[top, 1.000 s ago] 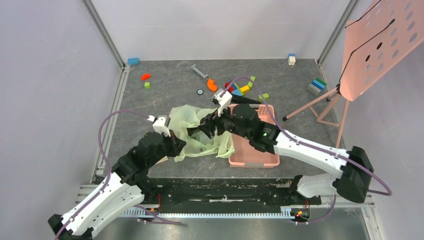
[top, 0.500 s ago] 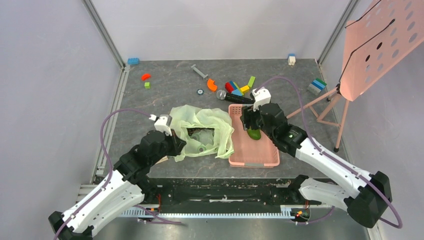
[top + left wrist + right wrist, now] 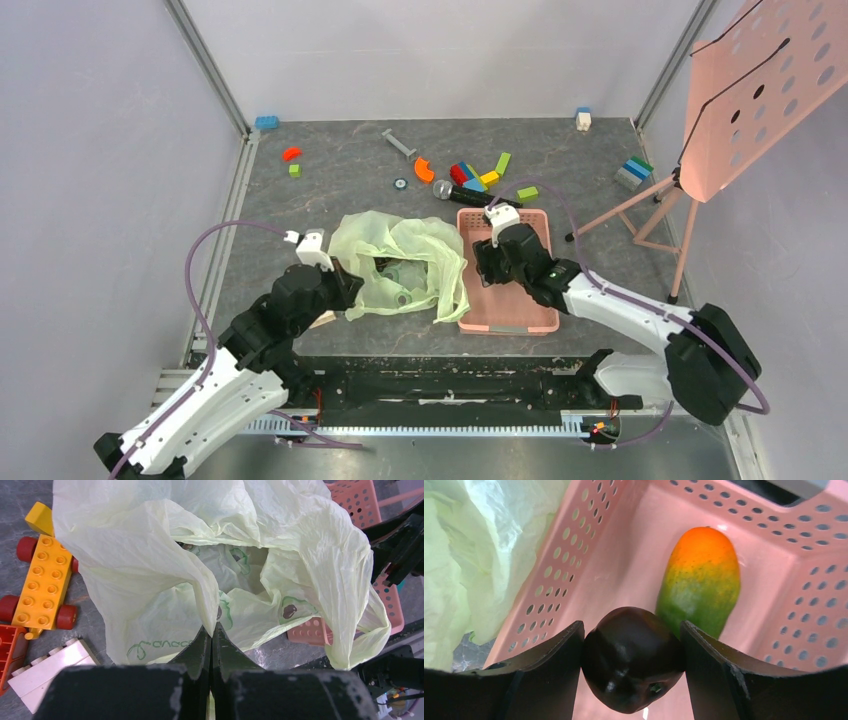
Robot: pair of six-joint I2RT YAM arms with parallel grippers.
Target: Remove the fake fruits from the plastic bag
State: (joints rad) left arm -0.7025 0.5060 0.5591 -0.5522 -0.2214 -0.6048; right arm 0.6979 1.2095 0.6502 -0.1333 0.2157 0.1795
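Note:
The pale green plastic bag (image 3: 400, 262) lies crumpled at the table's middle, its mouth open. My left gripper (image 3: 345, 288) is shut on a fold of the plastic bag's near edge (image 3: 210, 605). My right gripper (image 3: 632, 630) is shut on a small dark brown round fruit (image 3: 631, 662), low over the pink basket (image 3: 624, 555). An orange-red-green mango (image 3: 701, 580) lies on the basket floor just beyond it. In the top view the right gripper (image 3: 487, 265) is over the basket's left half (image 3: 520, 318). The bag's folds partly hide what is inside it.
Coloured toy blocks (image 3: 478, 176) and a microphone (image 3: 465, 193) lie behind the basket. A pink perforated music stand (image 3: 750, 90) rises at the right. A yellow block car (image 3: 47, 580) and a white block (image 3: 50, 672) lie left of the bag.
My right gripper came out of the bag and swung right, then drew back low over the basket's left half. My left gripper kept its hold on the bag.

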